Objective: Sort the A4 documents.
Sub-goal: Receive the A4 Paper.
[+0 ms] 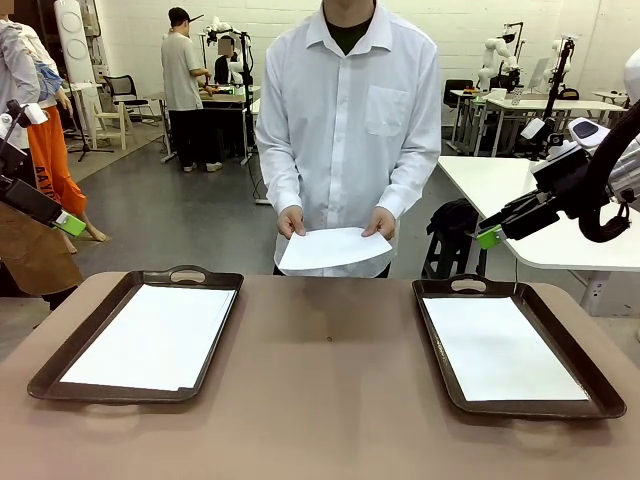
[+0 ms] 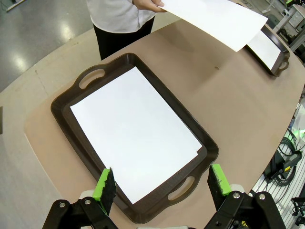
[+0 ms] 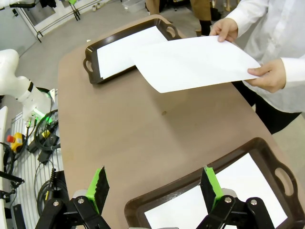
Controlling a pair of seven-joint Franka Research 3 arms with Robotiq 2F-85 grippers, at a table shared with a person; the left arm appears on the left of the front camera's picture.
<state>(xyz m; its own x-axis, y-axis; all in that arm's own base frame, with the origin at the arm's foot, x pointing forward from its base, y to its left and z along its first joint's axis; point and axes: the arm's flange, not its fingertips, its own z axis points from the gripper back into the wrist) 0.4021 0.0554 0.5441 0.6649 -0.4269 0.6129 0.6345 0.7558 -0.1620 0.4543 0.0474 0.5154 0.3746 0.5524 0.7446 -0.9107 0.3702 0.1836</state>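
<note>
Sheet (image 1: 333, 249) held over table (image 1: 320, 400) between trays (image 1: 60, 362) (image 1: 590, 375), both grippers (image 2: 162, 183) (image 3: 153, 186) clear with fingers apart.

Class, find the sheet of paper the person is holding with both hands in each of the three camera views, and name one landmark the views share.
Front view: held sheet at centre, above the table's far edge.
Left wrist view: held sheet at top right, above the table.
Right wrist view: held sheet at upper centre, between the person's hands.
Shared landmark: the left tray, a white sheet inside it.
</note>
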